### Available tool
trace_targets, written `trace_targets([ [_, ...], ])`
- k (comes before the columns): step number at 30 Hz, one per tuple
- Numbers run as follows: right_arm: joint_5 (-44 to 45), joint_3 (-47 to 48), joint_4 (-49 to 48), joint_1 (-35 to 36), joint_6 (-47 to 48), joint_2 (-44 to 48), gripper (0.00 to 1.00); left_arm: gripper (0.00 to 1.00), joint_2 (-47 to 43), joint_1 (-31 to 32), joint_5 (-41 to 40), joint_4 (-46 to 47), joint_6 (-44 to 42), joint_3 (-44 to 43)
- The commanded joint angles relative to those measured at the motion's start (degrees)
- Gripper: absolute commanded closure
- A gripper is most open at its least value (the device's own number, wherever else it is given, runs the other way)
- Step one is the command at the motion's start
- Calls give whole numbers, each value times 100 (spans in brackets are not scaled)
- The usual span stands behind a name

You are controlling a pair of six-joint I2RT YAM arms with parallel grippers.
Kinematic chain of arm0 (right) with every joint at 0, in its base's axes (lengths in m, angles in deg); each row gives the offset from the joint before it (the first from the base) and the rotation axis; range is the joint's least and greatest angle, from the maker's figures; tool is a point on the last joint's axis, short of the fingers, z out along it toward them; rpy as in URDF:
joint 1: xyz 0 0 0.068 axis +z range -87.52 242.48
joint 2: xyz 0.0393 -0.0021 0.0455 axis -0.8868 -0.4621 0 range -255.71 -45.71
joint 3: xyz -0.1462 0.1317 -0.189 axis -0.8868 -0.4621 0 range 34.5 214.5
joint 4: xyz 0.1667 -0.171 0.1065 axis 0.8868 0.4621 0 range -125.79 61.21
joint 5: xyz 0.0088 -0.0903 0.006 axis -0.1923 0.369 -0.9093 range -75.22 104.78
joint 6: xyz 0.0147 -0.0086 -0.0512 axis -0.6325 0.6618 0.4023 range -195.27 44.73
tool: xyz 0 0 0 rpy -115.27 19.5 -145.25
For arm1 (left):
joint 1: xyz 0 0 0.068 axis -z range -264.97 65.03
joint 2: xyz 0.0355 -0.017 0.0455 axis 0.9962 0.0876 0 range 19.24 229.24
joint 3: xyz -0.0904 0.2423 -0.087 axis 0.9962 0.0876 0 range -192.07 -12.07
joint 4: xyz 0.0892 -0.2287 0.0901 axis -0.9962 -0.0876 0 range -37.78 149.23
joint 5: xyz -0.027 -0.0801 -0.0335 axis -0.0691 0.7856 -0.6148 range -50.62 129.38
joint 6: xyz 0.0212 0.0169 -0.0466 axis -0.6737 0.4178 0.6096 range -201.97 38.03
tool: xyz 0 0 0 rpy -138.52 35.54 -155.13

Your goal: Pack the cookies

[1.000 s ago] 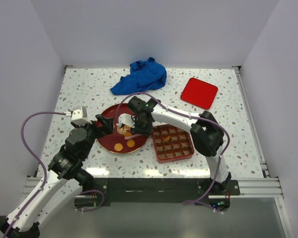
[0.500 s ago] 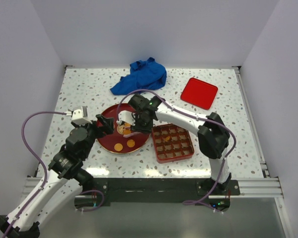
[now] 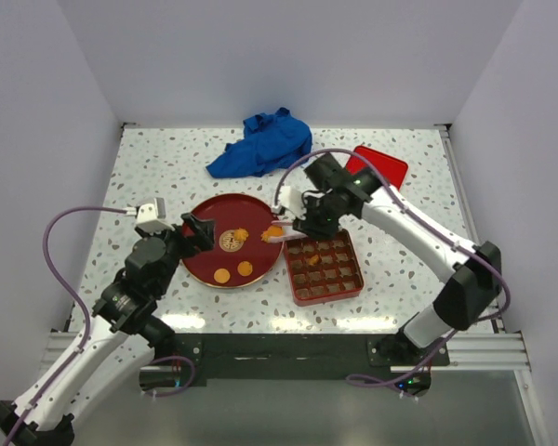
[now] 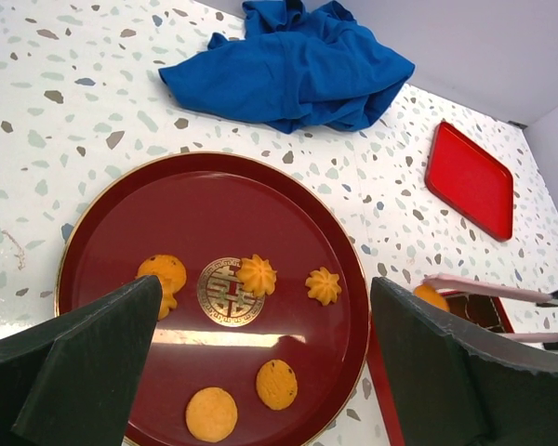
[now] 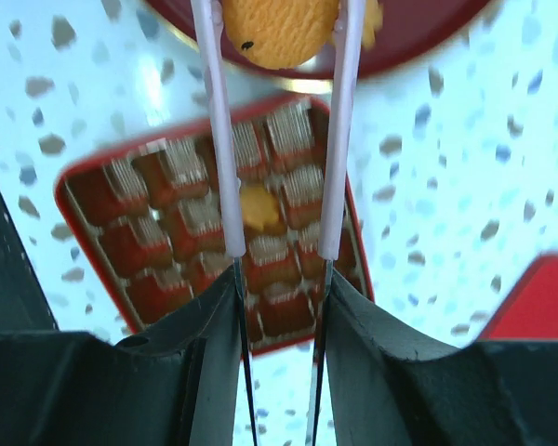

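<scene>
Top external view: the right gripper (image 3: 281, 230) is clamped on one cookie (image 3: 274, 231). The cookie is pinched between the gripper's thin pink fingers (image 5: 218, 139) and held in the air over the right rim of the dark red plate (image 4: 260, 204), just by the far-left corner of the compartment box (image 3: 339, 279). The right wrist view confirms it, with both fingers pressed on the cookie's sides and the box below them.

One more cookie in the box (image 5: 260, 206) sits inside a single compartment. The other compartments I can see look bare.

The rest of the cookies (image 4: 323, 285) lie on the plate. A flower-shaped one overlaps the gold emblem (image 4: 219, 299) and another lies just right of it. A pair lies touching, left of the emblem. Two plain round ones are near the plate's near rim.

The left gripper (image 3: 195, 232) has its jaws spread wide and grips nothing. It hovers above the plate's left rim.

The plate sits left of centre on the bench (image 3: 149, 167), with the box just beside it on the right. A crumpled blue cloth (image 3: 265, 144) lies by the far edge, and a red lid (image 3: 374, 174) lies flat toward the far-right corner, well apart from the box.
</scene>
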Motion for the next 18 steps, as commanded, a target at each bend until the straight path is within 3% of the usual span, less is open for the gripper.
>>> trace_targets([
  [1, -41, -758, 644, -715, 337, 914, 88, 0, 149, -37, 106, 523, 72, 2],
  [8, 56, -1752, 944, -1709, 170, 1837, 88, 0, 571, -37, 353, 937, 2, 63],
  [18, 188, -2096, 918, -1957, -41, 1847, 85, 0, 765, -37, 555, 1192, -43, 116],
])
